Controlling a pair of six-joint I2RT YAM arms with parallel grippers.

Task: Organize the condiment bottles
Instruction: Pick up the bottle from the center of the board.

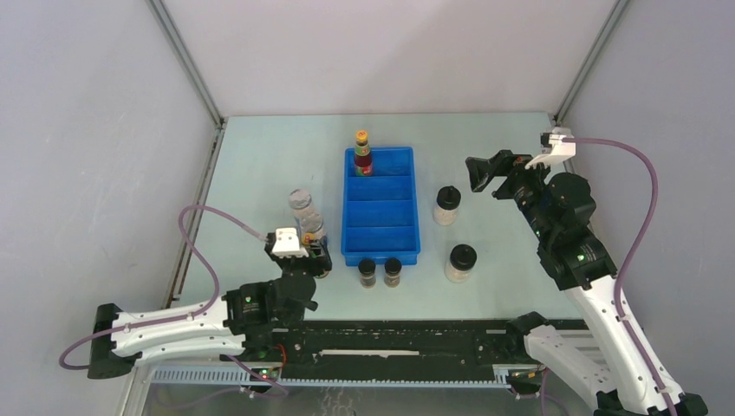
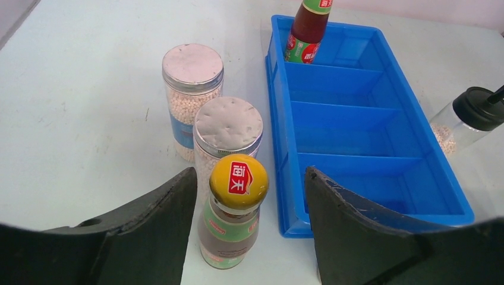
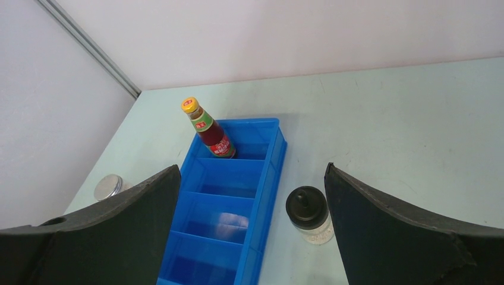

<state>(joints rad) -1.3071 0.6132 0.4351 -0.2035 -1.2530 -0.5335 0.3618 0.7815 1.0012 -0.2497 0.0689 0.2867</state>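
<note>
Left hand is sitting low over the counter, its fingers parted on either side of the near sauce bottle. A gap is showing on both sides of the bottle, so the hand is released and gripping nothing. The bottle is standing upright on the counter, yellow cap up, just off the near left corner of the blue tray.

Directly beyond it the nearer grey-lidded jar is standing. The farther grey-lidded jar is just beside that one and a little further back. Both are upright and left of the tray.

The far sauce bottle is standing in the tray's farthest compartment.

Right hand is hanging in the air over the right side of the counter. Its fingers are spread wide with nothing between them, so it is released.

One black-lidded jar is standing on the counter to the right of the tray, level with its middle. The other black-lidded jar is standing nearer the arms, off the tray's near right corner.

The first small dark jar and the second small dark jar are standing side by side on the counter, just in front of the tray's near end.
</note>
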